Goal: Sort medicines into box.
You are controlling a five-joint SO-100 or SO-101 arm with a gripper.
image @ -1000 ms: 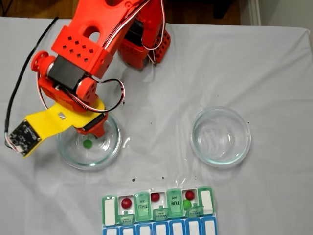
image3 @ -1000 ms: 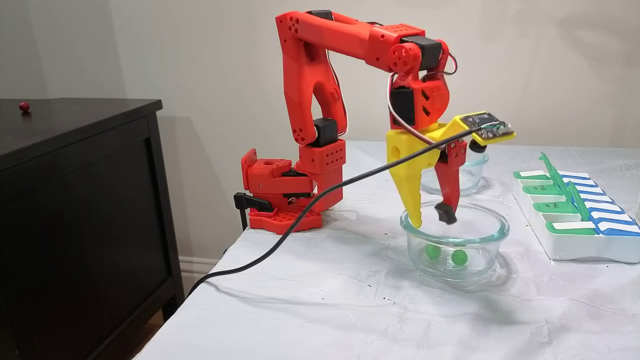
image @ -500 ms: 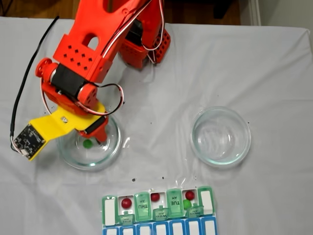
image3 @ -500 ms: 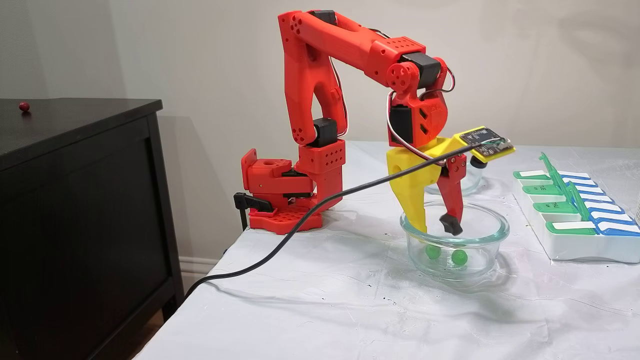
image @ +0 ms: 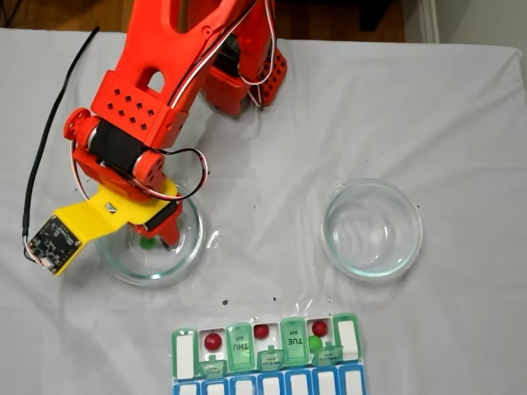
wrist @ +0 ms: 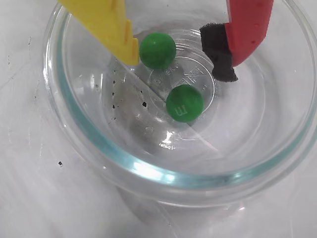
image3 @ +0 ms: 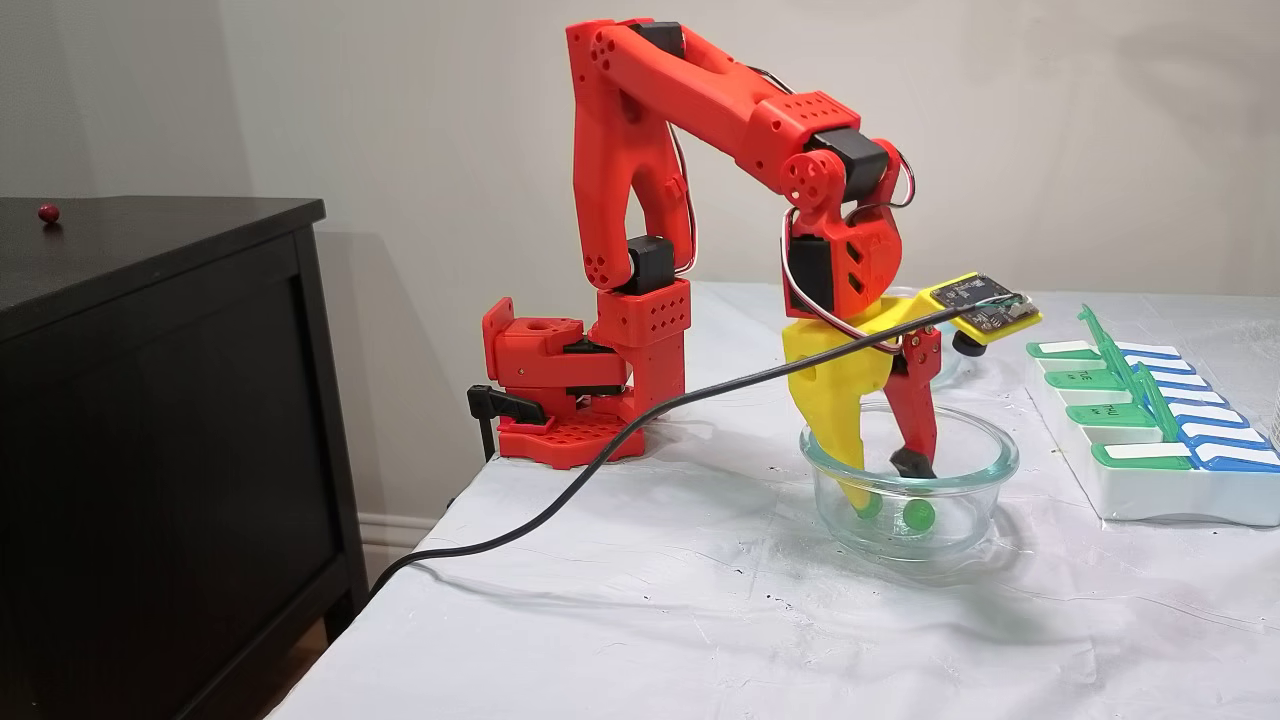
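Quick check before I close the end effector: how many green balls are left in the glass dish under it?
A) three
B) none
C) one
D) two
D: the wrist view shows two green balls on the floor of the glass dish, one right beside the yellow finger of the open end effector.

Two glossy green balls (wrist: 157,50) (wrist: 184,102) are lying in a glass dish, near each other but apart; the nearer one is showing a pale letter. The box (image: 268,355) is lying with lids open; three dark red balls (image: 213,340) (image: 262,331) (image: 319,327) and one green ball (image: 314,341) are resting in its compartments.
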